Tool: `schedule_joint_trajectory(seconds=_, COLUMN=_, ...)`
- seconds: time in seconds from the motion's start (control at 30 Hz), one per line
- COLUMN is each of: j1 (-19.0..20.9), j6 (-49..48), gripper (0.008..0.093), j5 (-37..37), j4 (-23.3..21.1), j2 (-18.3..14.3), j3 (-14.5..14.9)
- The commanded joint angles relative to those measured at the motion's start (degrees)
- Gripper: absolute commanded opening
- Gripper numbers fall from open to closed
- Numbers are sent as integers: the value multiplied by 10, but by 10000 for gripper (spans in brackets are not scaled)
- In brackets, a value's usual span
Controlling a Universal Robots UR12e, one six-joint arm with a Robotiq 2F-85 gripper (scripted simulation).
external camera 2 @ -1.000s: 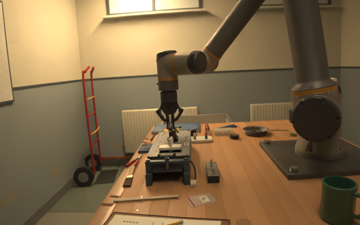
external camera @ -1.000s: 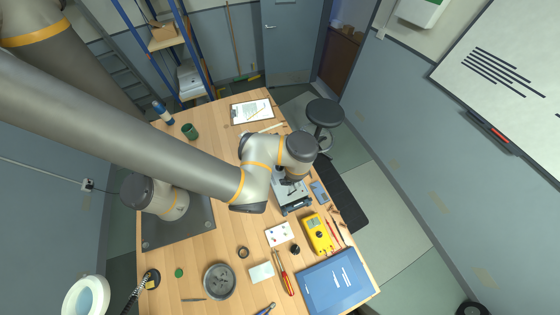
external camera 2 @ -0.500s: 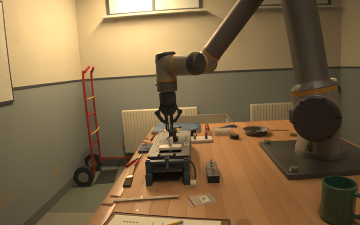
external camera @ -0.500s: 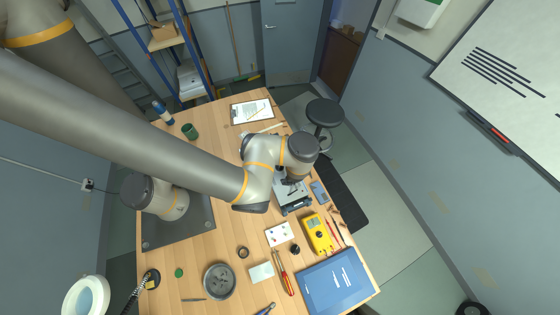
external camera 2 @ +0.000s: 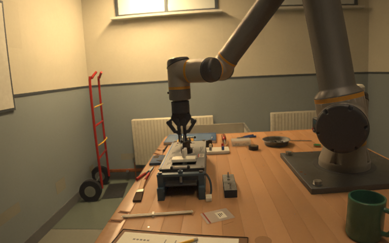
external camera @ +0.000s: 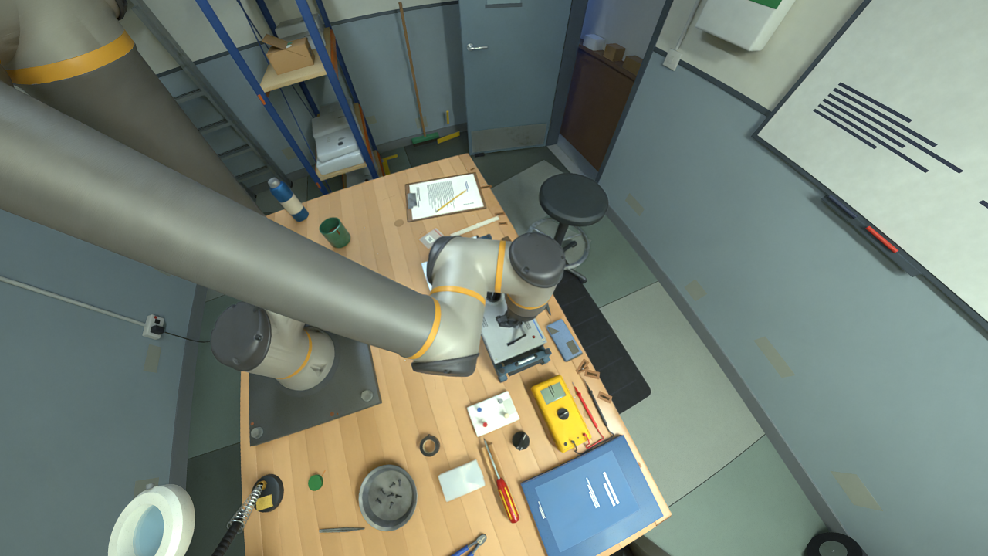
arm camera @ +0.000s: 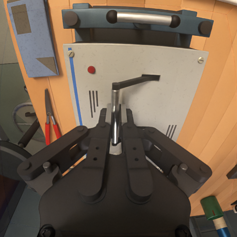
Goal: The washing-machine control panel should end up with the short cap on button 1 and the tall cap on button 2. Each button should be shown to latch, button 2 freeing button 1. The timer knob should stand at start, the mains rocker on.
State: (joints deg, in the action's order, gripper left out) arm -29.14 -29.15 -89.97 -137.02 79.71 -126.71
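Observation:
The control panel (external camera: 510,337) is mostly hidden under the arm's wrist in the side camera. It is a pale grey plate (arm camera: 137,91) on a blue stand (external camera 2: 181,169), with a red dot (arm camera: 91,69) near one corner. A dark lever arm comes out of a slot in the plate, with a thin metal shaft (arm camera: 114,115) fixed at its end. In the second side camera a dark knob (external camera 2: 187,145) and a white cap (external camera 2: 184,152) sit on the panel below the fingers. My gripper (arm camera: 115,123) points straight down over the panel and is closed around the metal shaft.
The blue binder (external camera: 586,496) lies at the table's near corner, with a yellow multimeter (external camera: 561,412), a white button block (external camera: 493,413), a black knob (external camera: 520,440) and a screwdriver (external camera: 502,483) nearby. Red pliers (arm camera: 50,118) and a blue card (arm camera: 33,37) lie beside the panel.

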Motion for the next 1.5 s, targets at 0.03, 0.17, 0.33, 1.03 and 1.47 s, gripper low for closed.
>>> schedule_joint_trajectory(seconds=0.03, j1=0, j6=0, gripper=80, j5=0, j4=0, j2=0, j3=0)
schedule_joint_trajectory(seconds=0.17, j1=0, j6=0, gripper=80, j5=0, j4=0, j2=0, j3=0)
schedule_joint_trajectory(seconds=0.33, j1=0, j6=0, gripper=80, j5=0, j4=0, j2=0, j3=0)
schedule_joint_trajectory(seconds=1.03, j1=0, j6=0, gripper=335, j5=0, j4=0, j2=0, j3=0)
schedule_joint_trajectory(seconds=1.47, j1=0, j6=0, gripper=360, j5=0, j4=0, j2=0, j3=0)
